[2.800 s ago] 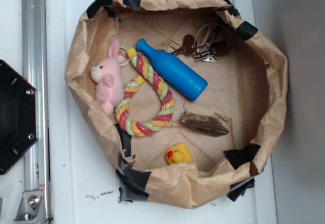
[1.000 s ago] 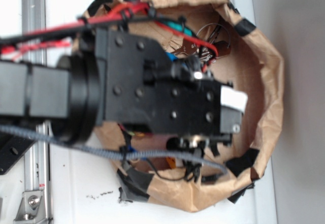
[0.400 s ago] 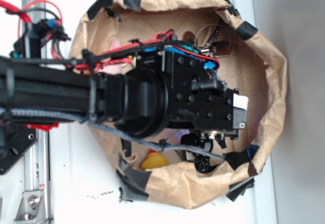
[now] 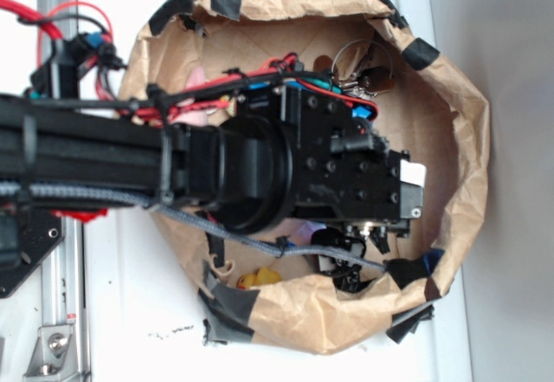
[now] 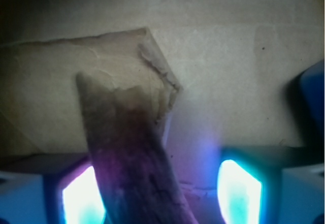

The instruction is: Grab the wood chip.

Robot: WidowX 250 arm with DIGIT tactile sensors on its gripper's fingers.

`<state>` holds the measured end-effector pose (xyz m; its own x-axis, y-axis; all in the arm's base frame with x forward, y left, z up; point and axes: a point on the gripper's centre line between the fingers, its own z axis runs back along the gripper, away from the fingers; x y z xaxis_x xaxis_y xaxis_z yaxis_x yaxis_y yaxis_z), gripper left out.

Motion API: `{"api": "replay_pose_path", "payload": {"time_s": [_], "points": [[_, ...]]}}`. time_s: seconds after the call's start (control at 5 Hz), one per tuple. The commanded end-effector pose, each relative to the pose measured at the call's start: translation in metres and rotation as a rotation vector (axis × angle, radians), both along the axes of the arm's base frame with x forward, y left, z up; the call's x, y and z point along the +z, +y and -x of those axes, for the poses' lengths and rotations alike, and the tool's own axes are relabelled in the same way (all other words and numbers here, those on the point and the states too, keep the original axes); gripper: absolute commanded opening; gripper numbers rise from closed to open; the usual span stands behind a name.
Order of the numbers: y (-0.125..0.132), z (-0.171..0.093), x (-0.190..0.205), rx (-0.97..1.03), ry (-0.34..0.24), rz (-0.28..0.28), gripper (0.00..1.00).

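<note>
Between the glowing fingers (image 5: 81,196) of the wide-open gripper (image 5: 160,193), nearer the left: wood chip (image 5: 129,158), ungrasped, flat on brown paper (image 5: 223,71).

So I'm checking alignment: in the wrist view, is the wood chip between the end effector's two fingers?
Yes, the wood chip runs up between the two glowing fingers, nearer the left-hand one.

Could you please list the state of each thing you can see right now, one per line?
wood chip: lying flat on the paper floor, between the two glowing pads, nearer one of them.
gripper: lowered into the bag, open around the chip.
paper bag: open, rim rolled down and taped.
keys: resting near the far wall, partly hidden by the arm.
rubber duck: on the bag floor, partly hidden.
</note>
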<state>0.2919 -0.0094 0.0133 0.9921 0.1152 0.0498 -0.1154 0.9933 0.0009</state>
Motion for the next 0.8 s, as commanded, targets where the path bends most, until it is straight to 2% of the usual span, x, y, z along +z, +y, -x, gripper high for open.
{"api": "replay_pose_path", "payload": {"time_s": [0.0,0.2,0.4,0.6], "points": [[0.015,0.001,0.009,0.026,-0.038,-0.003,0.0],[0.022,0.008,0.039,0.03,-0.074,-0.021,0.0],[0.04,0.027,0.088,0.089,-0.154,0.032,0.0],[0.04,0.029,0.137,0.108,-0.139,0.051,0.0]]}}
